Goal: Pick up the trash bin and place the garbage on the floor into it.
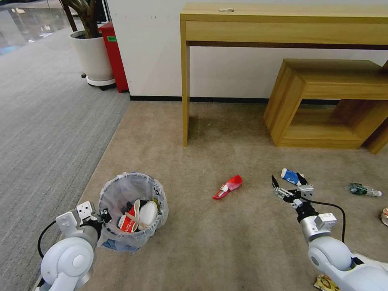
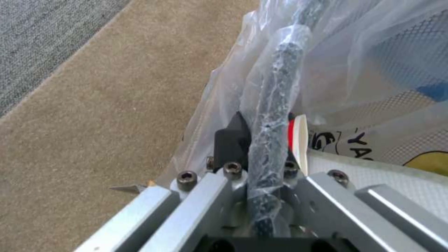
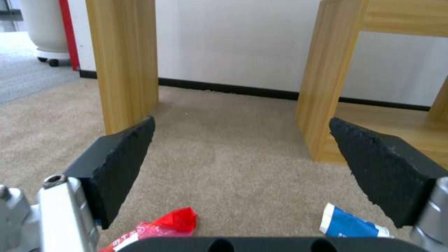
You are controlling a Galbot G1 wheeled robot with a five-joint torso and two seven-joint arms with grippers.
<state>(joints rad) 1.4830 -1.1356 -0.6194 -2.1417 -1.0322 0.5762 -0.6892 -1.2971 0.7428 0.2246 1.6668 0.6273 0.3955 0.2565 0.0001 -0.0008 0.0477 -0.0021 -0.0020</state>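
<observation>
— Holding the trash bin [image 1: 131, 210] by its rim with my left gripper [image 2: 261, 140]: the fingers are pinched on the wire edge through the crinkled bag. My right gripper [image 1: 287, 184] hangs spread wide and empty above the floor [image 1: 226, 242].

— What's nearest that open one?

— A blue-white cup [image 1: 292, 176] lies just ahead of its fingertips, slightly to the right finger's side. A crushed red wrapper [image 1: 228, 187] sits farther off past the left finger. A small bottle [image 1: 364, 189] lies well out beyond the right finger.

— How will they handle?

— Light and flimsy, I'd guess. The cup and wrapper should give under the pads, so I'd close across the flattened body, not the lip. The bottle looks slick and may roll. The bin seems light, but its liner is slippery, so my pinch must stay on wire, not film alone.
</observation>
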